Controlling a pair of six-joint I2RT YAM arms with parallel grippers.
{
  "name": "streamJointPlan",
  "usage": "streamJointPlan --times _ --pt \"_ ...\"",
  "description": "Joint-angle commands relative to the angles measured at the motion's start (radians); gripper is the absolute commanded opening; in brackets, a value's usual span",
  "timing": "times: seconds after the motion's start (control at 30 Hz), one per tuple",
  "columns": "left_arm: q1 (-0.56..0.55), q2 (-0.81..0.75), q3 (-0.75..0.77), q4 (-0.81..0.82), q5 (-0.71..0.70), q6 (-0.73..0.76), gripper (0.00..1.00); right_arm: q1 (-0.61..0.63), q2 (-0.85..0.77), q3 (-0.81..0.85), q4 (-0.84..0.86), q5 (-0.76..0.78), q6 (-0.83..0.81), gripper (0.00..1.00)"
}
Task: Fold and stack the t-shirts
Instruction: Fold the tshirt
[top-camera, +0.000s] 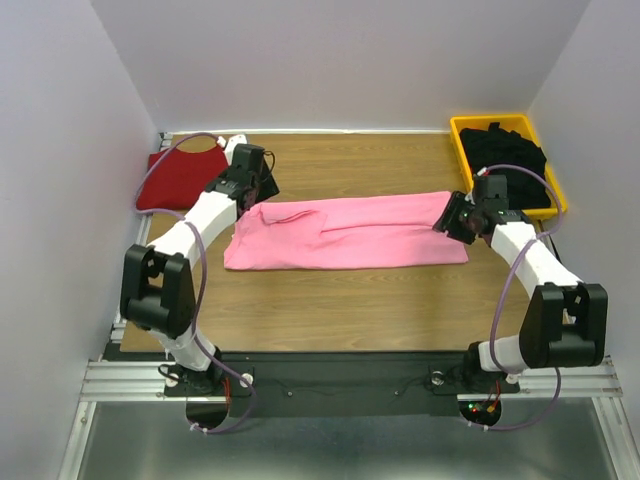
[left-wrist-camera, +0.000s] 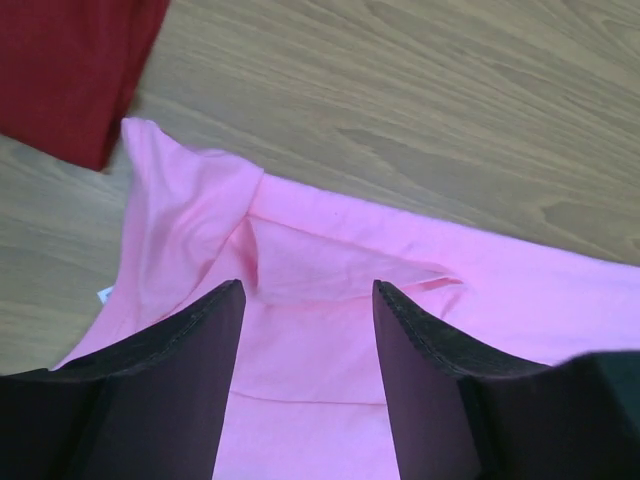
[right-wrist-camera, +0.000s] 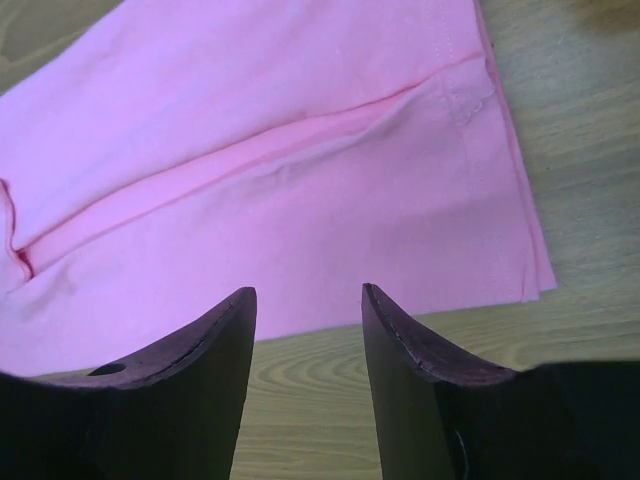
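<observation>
A light pink t-shirt (top-camera: 345, 232) lies folded into a long band across the middle of the wooden table (top-camera: 340, 310). My left gripper (top-camera: 262, 190) hovers over its left end, open, with only pink cloth (left-wrist-camera: 330, 330) below the gap. My right gripper (top-camera: 450, 216) stands open at the band's right end; between its fingers I see bare wood and the shirt's edge (right-wrist-camera: 300, 230) just beyond. A dark red t-shirt (top-camera: 178, 178) lies folded at the back left, its corner (left-wrist-camera: 70, 70) showing in the left wrist view. A black t-shirt (top-camera: 512, 160) fills the yellow bin.
The yellow bin (top-camera: 463, 135) stands at the back right corner, close behind the right arm. White walls close in the table on the left, back and right. A black rail (top-camera: 340, 375) runs along the near edge between the arm bases.
</observation>
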Motion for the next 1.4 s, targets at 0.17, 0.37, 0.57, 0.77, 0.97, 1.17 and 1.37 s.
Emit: streamJointPlan --times 0.17,0.37,0.57,0.77,0.97,1.17,1.37 --pt "-0.023 0.217 0.136 -0.023 -0.036 0.017 0.58 -0.003 -0.018 -0.014 -0.004 -0.068 -0.056 0.53" --pt "-0.035 0.260 0.071 -0.009 -0.039 0.002 0.50 -0.003 -0.018 -0.045 -0.003 -0.074 -0.053 0.53" --pt "-0.032 0.240 -0.018 0.007 -0.068 -0.026 0.48 -0.003 -0.010 -0.045 -0.003 -0.077 -0.055 0.53" --pt "-0.030 0.221 -0.076 0.018 -0.076 -0.037 0.47 -0.003 -0.006 -0.037 -0.003 -0.082 -0.047 0.53" --pt "-0.027 0.182 -0.049 0.009 -0.082 -0.023 0.51 -0.003 0.008 0.004 -0.004 -0.075 -0.067 0.53" --pt "-0.029 0.082 -0.032 -0.022 -0.111 0.015 0.73 0.077 0.114 0.107 -0.004 -0.053 -0.097 0.54" --pt "-0.030 -0.007 -0.067 -0.054 -0.094 0.031 0.79 0.172 0.257 0.246 -0.003 0.018 -0.137 0.55"
